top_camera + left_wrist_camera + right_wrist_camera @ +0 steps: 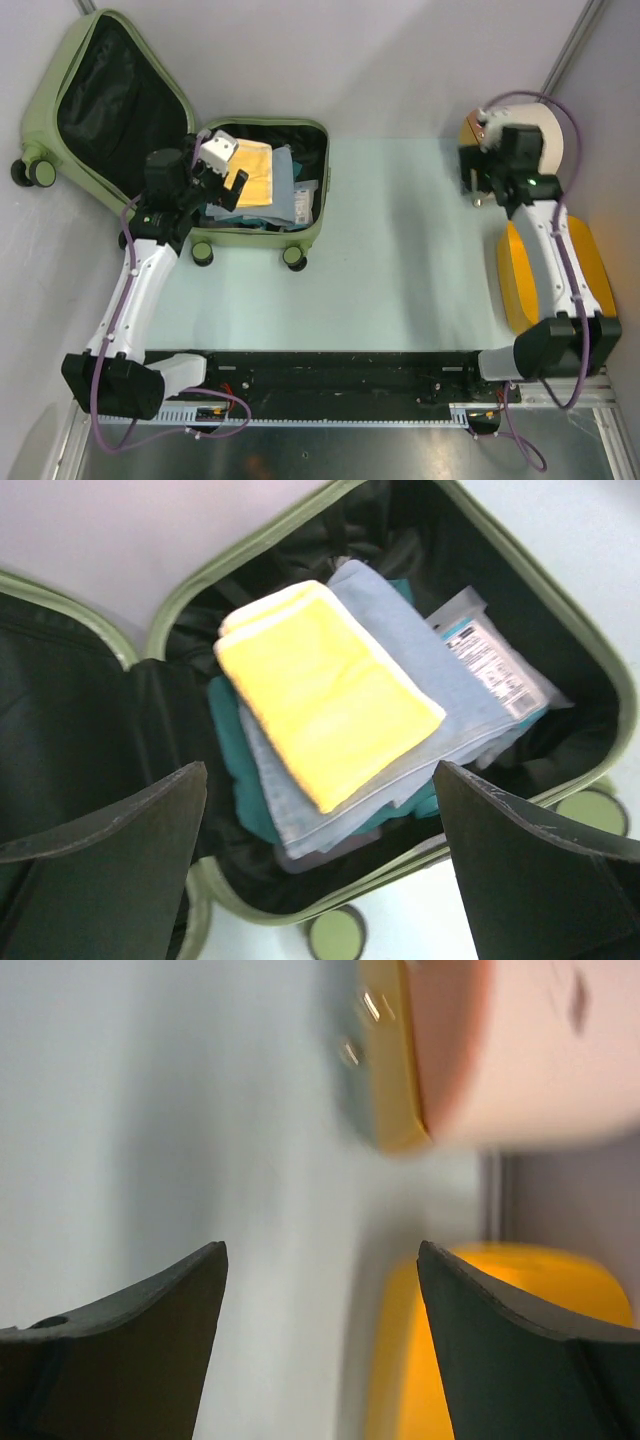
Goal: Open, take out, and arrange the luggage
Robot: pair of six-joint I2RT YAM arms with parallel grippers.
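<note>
The sage-green suitcase [310, 225] lies open at the table's far left, its lid [60, 60] folded back and showing black lining. Inside lie a folded yellow towel [325, 685] on a grey-blue cloth [430, 680], teal fabric [232, 750] and a clear packet [495, 665]. My left gripper [222, 172] hovers open and empty above the suitcase's contents; in the left wrist view [320, 780] its jaws stand wide apart over the near rim. My right gripper [478, 175] is open and empty at the far right, above the table beside the cream drum [545, 135].
A yellow basket [590, 265] lies at the right edge under the right arm; it also shows in the right wrist view [520, 1340]. The suitcase's wheels [295, 257] face the near side. Grey walls close the back and sides.
</note>
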